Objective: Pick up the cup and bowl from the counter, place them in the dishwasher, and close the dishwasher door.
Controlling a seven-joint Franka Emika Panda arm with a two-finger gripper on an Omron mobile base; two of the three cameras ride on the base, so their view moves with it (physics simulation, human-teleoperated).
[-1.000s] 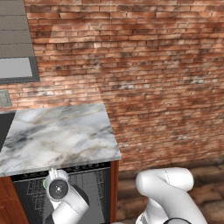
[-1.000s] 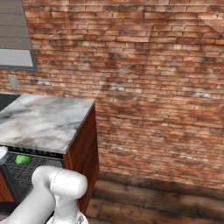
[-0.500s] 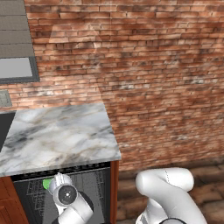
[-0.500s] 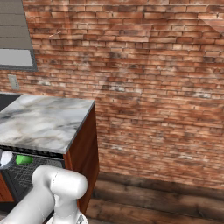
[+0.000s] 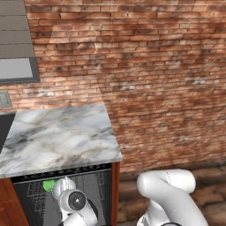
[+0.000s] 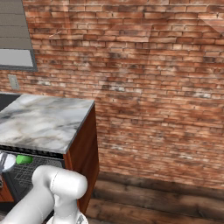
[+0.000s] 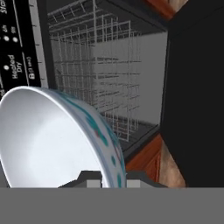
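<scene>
White lettering runs along the dark control strip (image 7: 19, 48) at the top of the black-fronted dishwasher (image 7: 192, 87); in the hand view one label looks like "Heated Dry", the rest too small or cut off to read. The two-finger gripper (image 7: 113, 183) is nearly closed, pinching the rim of the pale bluish-white glossy bowl (image 7: 48, 140), w/ one dark tip either side of the wall; the bowl's outside carries teal and reddish spots, and it's tilted on edge, hollow facing the camera. In the left base view the bowl (image 5: 62, 186) sits at the wrist end of the white arm (image 5: 170, 194), which rises from lower right, bends low and reaches left into the open front of the dishwasher (image 5: 62, 194), under the thick edge of the grey-and-white veined marble counter (image 5: 57, 137). The small bright green cup (image 5: 48, 185) shows just beside the bowl, inside among the grey wire racks (image 7: 94, 65); in the right base view the cup (image 6: 23, 159) lies just right of the bowl (image 6: 6, 161), below the counter (image 6: 43, 122) edge. Behind all of it a red brick wall (image 5: 154, 66); reddish-brown wooden cabinet side (image 6: 83, 153) flanks the dishwasher. Door position: open.
</scene>
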